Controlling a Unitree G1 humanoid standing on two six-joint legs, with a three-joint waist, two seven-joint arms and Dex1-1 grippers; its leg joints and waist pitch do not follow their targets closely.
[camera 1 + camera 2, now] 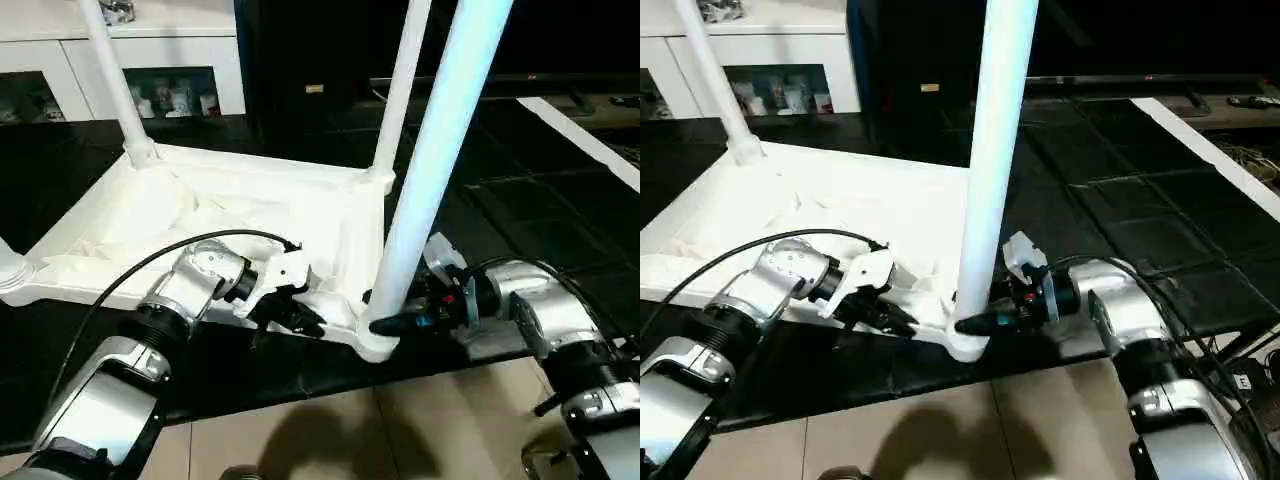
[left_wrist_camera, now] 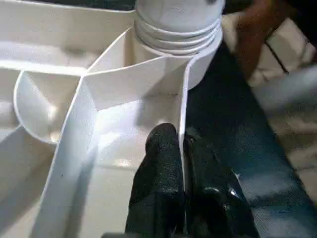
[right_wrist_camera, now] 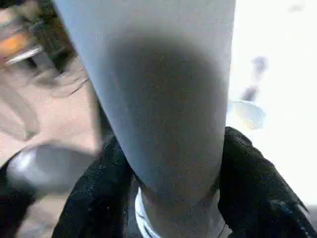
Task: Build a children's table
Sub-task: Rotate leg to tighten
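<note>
The children's table [image 1: 250, 200] lies upside down on the dark work table, with its ribbed underside facing up and white legs rising from the corners. At the near right corner stands the near leg [image 1: 430, 150]. My right gripper [image 1: 385, 315] is closed around its base, with a black finger [image 3: 257, 188] on each side of the leg [image 3: 163, 99]. My left gripper [image 1: 300, 318] is at the near rim, just left of that corner. Its fingers [image 2: 163, 163] are shut on the thin rim wall [image 2: 184, 99], below the leg's threaded socket [image 2: 178, 29].
Two more legs stand at the far corners [image 1: 115, 75] [image 1: 400, 90]. A white glass-door cabinet [image 1: 130, 60] is at the back left. A black cable [image 1: 120, 280] loops over my left forearm. Beige floor tiles [image 1: 350, 430] lie in front of the dark work table.
</note>
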